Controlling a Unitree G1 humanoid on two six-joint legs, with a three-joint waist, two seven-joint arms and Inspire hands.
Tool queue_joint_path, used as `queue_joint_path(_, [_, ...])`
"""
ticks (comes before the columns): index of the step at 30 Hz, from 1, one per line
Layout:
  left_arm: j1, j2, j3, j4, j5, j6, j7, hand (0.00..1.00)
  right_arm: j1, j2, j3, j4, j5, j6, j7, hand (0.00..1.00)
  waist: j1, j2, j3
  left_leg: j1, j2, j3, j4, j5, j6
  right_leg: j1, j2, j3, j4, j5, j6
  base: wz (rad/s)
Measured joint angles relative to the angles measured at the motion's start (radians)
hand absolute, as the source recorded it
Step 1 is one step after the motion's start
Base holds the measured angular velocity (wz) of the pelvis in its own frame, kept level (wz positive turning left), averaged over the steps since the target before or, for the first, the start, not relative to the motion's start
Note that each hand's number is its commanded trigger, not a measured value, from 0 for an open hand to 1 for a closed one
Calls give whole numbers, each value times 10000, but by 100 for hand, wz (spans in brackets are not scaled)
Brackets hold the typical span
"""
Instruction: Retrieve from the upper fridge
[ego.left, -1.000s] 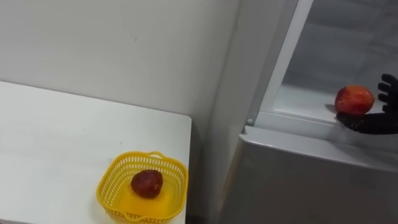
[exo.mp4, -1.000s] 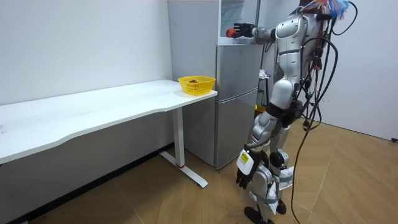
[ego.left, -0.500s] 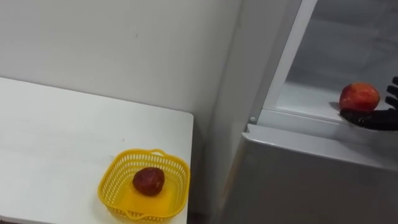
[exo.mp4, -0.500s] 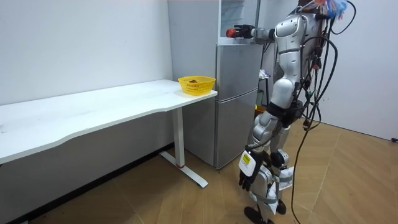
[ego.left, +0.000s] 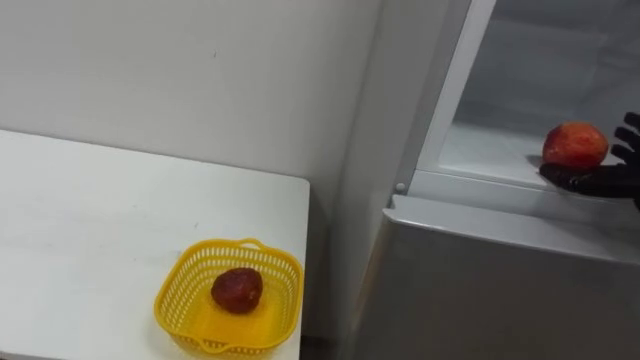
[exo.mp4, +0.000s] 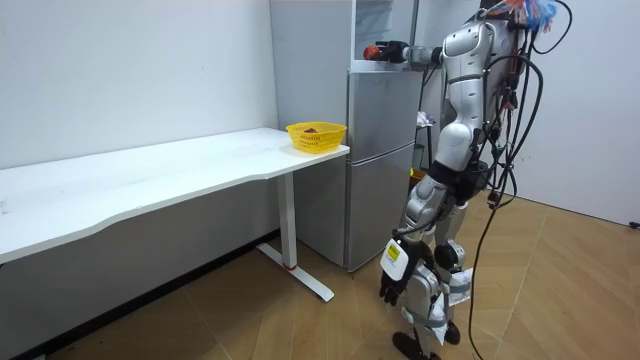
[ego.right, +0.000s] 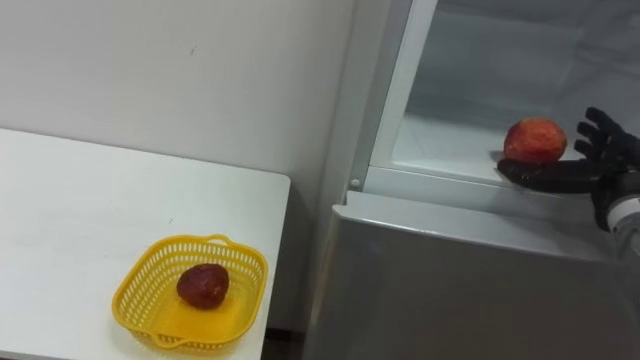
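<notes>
A white table (ego.left: 90, 220) reached in from the left, and at its right corner a yellow basket (ego.left: 178, 283) held one dark red fruit (ego.left: 237, 289). Just beside the table stood the grey fridge (ego.left: 500, 280), upper door open. A red-orange fruit (ego.left: 575, 145) rested at the front edge of the upper shelf (ego.left: 480, 150). The right hand (ego.right: 600, 165) lay open around it, thumb stretched along its near side and fingers spread just to its right, not closed on it. In the room view the left hand (exo.mp4: 391, 288) hung by the leg; whether it was open or closed could not be told.
</notes>
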Motion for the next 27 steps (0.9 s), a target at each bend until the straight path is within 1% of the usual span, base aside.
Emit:
queue_joint_path(5, [-126, -6, -28, 104, -25, -13, 252, 0, -132, -19, 473, 0, 121, -2, 12, 0, 35, 8, 10, 5, 31, 1, -26, 59, -40, -47, -35, -12, 95, 3, -6, 0])
queue_joint_path(10, [-167, -6, -35, 109, -188, -26, 369, 0, -134, -19, 539, -38, 74, 9, -7, 0, 149, -14, 12, 10, 34, 17, -92, 131, -81, -74, -47, 4, 97, 5, -13, 0])
queue_joint_path(11, [-162, -6, -38, 109, -199, -24, 369, 0, -134, -19, 539, -50, 72, 11, -8, 0, 181, -43, 16, 10, -2, 68, -119, 157, -89, -94, -51, 7, 96, -2, -49, -4])
queue_joint_path(14, [-164, -6, -67, 109, -221, -1, 370, 0, -134, -17, 685, -177, 75, 17, 2, 0, 261, -100, 24, -14, -2, 169, -125, 180, -108, -146, -45, 9, 78, -13, -136, -7])
queue_joint_path(17, [-163, -3, -224, 107, -221, -1, 372, 0, -134, -18, 740, -385, 8, 16, -7, 0, 265, -102, 24, -62, 7, 171, -125, 203, -119, -178, -33, 6, 28, 4, -163, 0])
queue_joint_path(23, [-182, -4, -293, 63, -378, -36, 374, 0, -134, -19, 807, -596, 6, 10, -64, 0, 262, -113, 18, -89, 40, 194, -136, 216, -141, -177, 8, 5, -65, 27, -193, 0])
queue_joint_path(25, [-197, -5, -301, 61, -380, -49, 375, 0, -134, -19, 815, -614, 1, 7, -80, 74, 262, -110, 21, -92, 42, 195, -138, 216, -142, -177, 11, 5, -69, 26, -195, 0])
queue_joint_path(26, [-198, -4, -301, 61, -380, -49, 375, 0, -134, -19, 814, -620, 0, 6, -81, 100, 262, -110, 21, -96, 42, 195, -138, 216, -142, -178, 11, 5, -71, 26, -195, 0])
queue_joint_path(27, [-198, -4, -301, 61, -380, -48, 375, 0, -134, -19, 814, -620, 0, 5, -82, 100, 262, -110, 21, -98, 42, 195, -138, 216, -142, -180, 11, 5, -72, 25, -195, 0])
